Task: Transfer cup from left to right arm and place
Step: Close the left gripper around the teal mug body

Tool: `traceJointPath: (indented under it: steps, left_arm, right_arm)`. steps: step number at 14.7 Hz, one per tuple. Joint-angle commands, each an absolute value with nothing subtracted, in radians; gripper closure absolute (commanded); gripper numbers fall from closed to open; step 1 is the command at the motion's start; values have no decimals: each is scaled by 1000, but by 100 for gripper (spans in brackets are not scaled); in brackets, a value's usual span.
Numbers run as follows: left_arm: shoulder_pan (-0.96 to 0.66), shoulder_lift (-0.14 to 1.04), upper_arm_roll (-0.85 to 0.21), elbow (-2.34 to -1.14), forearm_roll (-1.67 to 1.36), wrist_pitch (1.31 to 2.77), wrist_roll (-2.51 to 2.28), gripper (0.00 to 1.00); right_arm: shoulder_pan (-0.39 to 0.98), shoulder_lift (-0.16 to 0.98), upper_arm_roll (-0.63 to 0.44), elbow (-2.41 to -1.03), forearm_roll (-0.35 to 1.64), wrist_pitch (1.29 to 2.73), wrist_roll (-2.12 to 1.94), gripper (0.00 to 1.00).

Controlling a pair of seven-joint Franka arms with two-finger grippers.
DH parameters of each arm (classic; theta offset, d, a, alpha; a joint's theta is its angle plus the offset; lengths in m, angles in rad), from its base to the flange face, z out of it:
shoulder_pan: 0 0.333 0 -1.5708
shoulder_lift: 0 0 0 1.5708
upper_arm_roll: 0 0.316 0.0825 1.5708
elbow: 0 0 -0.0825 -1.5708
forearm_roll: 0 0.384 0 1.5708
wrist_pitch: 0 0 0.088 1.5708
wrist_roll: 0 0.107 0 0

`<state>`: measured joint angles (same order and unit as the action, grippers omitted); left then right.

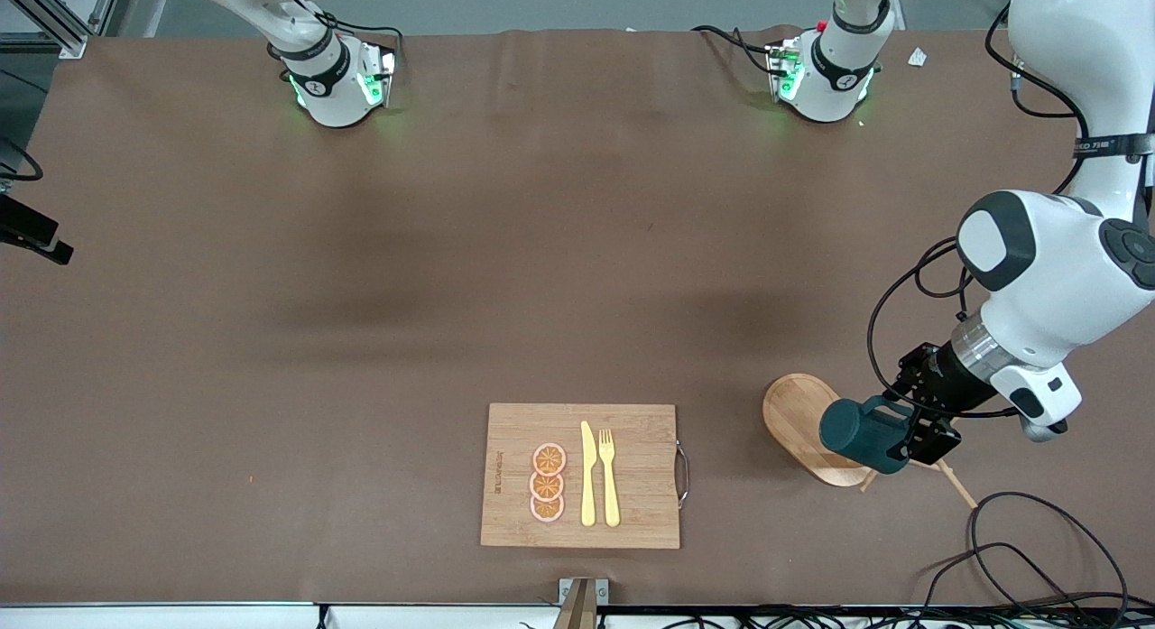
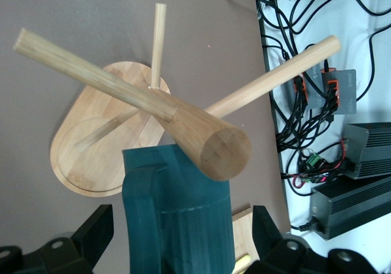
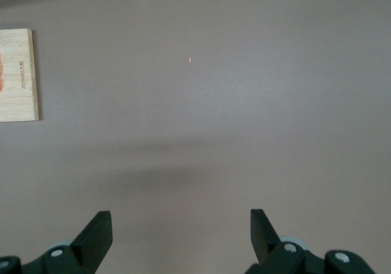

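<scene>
We see the cup, a small dark teal ribbed mug with a loop handle, lying sideways on a wooden mug tree toward the left arm's end of the worktop. The left gripper straddles it, fingers spread wide, apparently ungripped. The right gripper waits over bare worktop, fingers released.
</scene>
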<state>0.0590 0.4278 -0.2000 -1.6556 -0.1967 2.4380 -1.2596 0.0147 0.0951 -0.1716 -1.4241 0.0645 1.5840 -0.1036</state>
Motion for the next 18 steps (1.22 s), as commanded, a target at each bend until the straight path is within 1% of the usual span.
traceJointPath:
  steps: [1, 12, 14, 17, 18]
  left_arm:
    - [60, 405, -204, -1695, -264, 2488, -1261, 0]
    - [58, 460, -230, -1692, -334, 2554, -1249, 2]
    - [61, 460, -230, -1692, -334, 2554, -1250, 7]
    - [63, 460, -230, -1690, -334, 2554, -1253, 19]
    - [63, 460, -230, -1689, -334, 2554, -1255, 26]
  right_arm:
    - [8, 86, -167, -1436, 77, 1591, -98, 0]
    - [6, 84, -167, -1436, 77, 1591, -97, 0]
    - [6, 84, -169, -1436, 77, 1591, -97, 0]
    - [8, 84, -169, -1436, 77, 1591, -97, 0]
    - [8, 84, -169, -1436, 77, 1591, -97, 0]
